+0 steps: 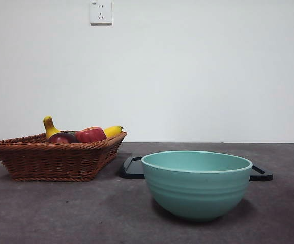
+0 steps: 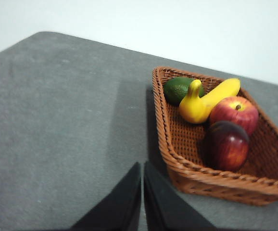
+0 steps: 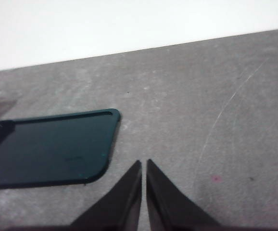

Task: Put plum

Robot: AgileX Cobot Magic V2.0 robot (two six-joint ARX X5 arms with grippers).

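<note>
No grasp is yet made: the dark maroon round plum (image 2: pixel 226 145) is seen in the brown wicker basket (image 2: pixel 211 180) beside the red apple (image 2: pixel 234 112), and the left tool (image 2: pixel 142 169), pressed together above the grey desk (image 2: pixel 57 134), must be spread and brought over it.

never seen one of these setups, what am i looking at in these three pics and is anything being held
It is a robot with two arms at a grey table, each ending in a two-jawed pincer. One picture looks level across the table; the other two come from cameras on the wrists. The left pincer and the right pincer are both shut and hold nothing.

On the table stand a wicker basket, a green bowl and, behind the bowl, a flat black tray. In the basket lie the dark plum, a red apple, a banana and a green fruit, maybe an avocado.
</note>
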